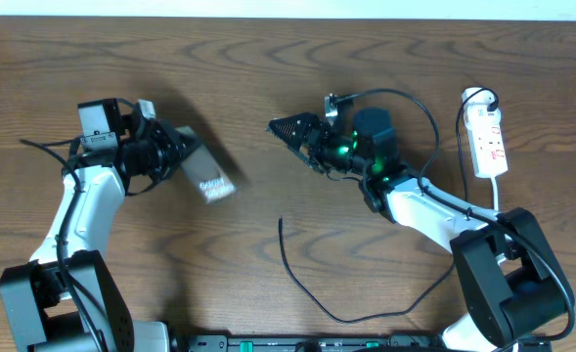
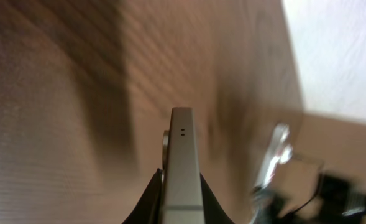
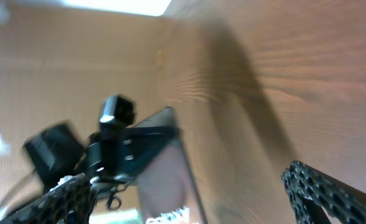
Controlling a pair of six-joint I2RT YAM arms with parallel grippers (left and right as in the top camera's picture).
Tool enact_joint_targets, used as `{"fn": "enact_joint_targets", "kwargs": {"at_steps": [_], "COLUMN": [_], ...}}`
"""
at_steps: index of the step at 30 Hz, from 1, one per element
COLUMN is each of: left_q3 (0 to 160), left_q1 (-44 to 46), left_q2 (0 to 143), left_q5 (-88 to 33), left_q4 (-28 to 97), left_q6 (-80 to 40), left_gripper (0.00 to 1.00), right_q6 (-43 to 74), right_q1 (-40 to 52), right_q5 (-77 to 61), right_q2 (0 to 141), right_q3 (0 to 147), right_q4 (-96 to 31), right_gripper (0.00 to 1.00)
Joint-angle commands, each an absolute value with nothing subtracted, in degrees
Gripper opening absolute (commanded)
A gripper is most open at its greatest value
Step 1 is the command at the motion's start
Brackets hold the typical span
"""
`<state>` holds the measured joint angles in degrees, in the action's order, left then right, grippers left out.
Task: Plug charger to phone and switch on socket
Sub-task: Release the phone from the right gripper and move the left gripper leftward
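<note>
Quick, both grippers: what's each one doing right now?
Left gripper: closed on the thin flat silver-grey smartphone.
Right gripper: open, holding nothing.

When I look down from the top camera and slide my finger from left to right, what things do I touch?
left gripper holding the phone → phone → right gripper, open → socket. The charger cable is left out, because it stretches across too much of the middle.
</note>
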<state>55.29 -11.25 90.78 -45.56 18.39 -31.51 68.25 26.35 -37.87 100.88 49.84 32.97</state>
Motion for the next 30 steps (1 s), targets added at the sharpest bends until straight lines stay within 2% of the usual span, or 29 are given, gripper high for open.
{"fn": "enact_joint_targets", "kwargs": {"at_steps": [1,9,12,19,26,30], "left_q3": [55.51,55.51,55.51,55.51,55.51,55.51], "left_q1": [-11.57,-11.57,-11.57,-11.57,-11.57,-11.57], "left_q2": [90.98,90.98,90.98,90.98,90.98,90.98], "left_q5": [-48.56,-31.81,-30.76,-29.85,-27.33,-27.33], "left_q4": [22.02,25.69,25.93,25.96,26.81,26.76], "left_q6": [-12.99,-11.2,-11.2,-11.18,-11.16,-11.16], "left_gripper": [0.08,0.08,0.08,0.07,0.07,0.07], "right_q6": [56.9,56.34,53.65,40.01,32.01,30.72], "right_q1": [25.1,22.92,23.09,24.58,26.72,28.29], "right_q5": [-46.87,-59.68,-62.11,-54.48,-34.98,-25.12], "right_q2": [100.51,100.51,100.51,100.51,100.51,100.51], "right_q3": [50.43,54.22,56.69,65.04,77.19,82.11], "right_q4": [37.15,37.47,33.41,3.86,-27.97,-38.72], "right_gripper": [0.97,0.99,0.99,0.99,0.99,0.99]}}
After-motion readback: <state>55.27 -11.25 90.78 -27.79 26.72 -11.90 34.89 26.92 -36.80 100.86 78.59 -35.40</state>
